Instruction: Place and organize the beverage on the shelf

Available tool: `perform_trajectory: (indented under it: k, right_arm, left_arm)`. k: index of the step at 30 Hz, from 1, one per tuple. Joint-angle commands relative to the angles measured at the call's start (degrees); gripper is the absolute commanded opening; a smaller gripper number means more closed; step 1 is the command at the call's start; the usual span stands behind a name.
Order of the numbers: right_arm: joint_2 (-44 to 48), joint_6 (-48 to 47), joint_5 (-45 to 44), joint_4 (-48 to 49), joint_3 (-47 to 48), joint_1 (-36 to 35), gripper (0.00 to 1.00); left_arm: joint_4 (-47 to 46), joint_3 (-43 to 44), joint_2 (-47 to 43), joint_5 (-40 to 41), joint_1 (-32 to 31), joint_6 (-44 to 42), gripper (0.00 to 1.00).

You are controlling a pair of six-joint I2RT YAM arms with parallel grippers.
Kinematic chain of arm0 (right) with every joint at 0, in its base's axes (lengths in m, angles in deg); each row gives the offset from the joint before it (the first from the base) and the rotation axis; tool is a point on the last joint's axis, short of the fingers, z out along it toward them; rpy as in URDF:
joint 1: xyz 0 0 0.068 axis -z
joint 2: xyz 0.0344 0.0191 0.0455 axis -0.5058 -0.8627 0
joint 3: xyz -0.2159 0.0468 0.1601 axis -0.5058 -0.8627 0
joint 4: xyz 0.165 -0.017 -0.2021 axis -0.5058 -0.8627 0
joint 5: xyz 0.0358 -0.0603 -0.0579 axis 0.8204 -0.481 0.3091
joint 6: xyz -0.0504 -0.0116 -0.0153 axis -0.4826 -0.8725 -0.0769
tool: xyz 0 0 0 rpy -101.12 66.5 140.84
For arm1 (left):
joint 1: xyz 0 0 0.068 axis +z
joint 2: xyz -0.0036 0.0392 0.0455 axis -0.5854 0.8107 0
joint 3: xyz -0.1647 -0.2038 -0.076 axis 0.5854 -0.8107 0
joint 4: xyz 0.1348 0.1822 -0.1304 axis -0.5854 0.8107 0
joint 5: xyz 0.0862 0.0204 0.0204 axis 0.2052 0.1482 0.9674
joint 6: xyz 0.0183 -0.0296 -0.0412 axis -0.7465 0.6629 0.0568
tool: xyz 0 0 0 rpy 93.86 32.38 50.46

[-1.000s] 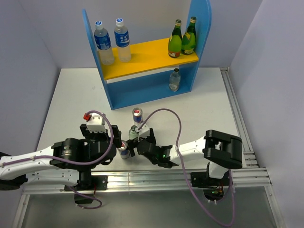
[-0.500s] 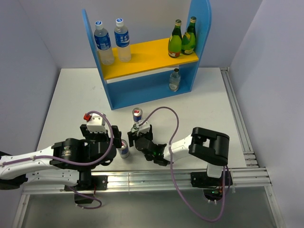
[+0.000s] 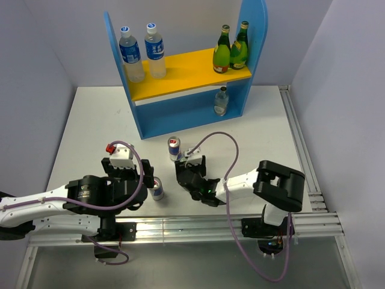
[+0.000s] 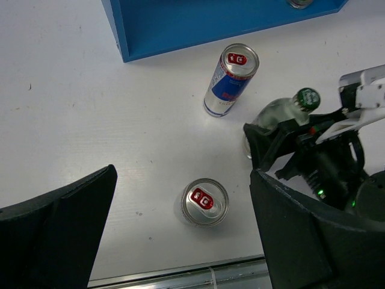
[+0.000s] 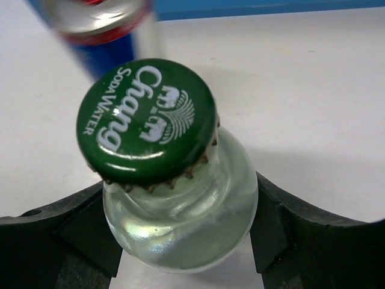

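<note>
Step in hand, as I judge it: pick-up of the small green-capped bottle point(image 5: 147, 120), which is out on the table point(image 3: 90, 120) in front of the shelf point(image 3: 186, 72), just beside one can point(image 3: 174, 147). Your right gripper point(image 5: 180, 244) is drawn in on its shoulder, fingers point(image 5: 66, 241) against the glass on both sides; you cannot tell whether the base is off the table. Your left gripper point(image 4: 183, 180) is spread wide, holding nothing, above the other can point(image 4: 204, 201). The next move calls for a straight lift, then a carry to the lower level beside its twin point(image 3: 221, 101) (mind the can close by). The cap reads "Chang SODA WATER", white on green, with an elephant emblem. The can labels are unreadable.
</note>
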Motion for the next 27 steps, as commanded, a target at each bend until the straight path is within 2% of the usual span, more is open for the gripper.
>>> perform_trajectory:
  k: [1,7,15,21,27]
  right_arm:
    - [7.1,3.4,-7.4,0.5,-0.4,3.5,0.0]
    - [7.3,-0.8,-5.7,3.8,1.9,12.8,0.0]
    - [-1.4,-10.0,0.1,10.5,12.2,25.5,0.0]
    - [-11.1,-12.2,4.7,6.6,27.1,32.3,0.0]
    - [-17.7,-10.8,6.6,1.3,37.5,36.2,0.0]
  left_arm:
    - [0.3,2.0,0.0,1.5,-0.5,0.4,0.99]
    - [0.8,2.2,0.3,1.6,-0.8,0.9,0.99]
    - [0.5,2.0,-0.2,1.5,-1.0,0.7,1.0]
    - [0.5,1.9,0.1,1.5,-1.1,0.6,0.99]
    - [0.6,1.9,0.3,1.5,-1.1,0.9,0.99]
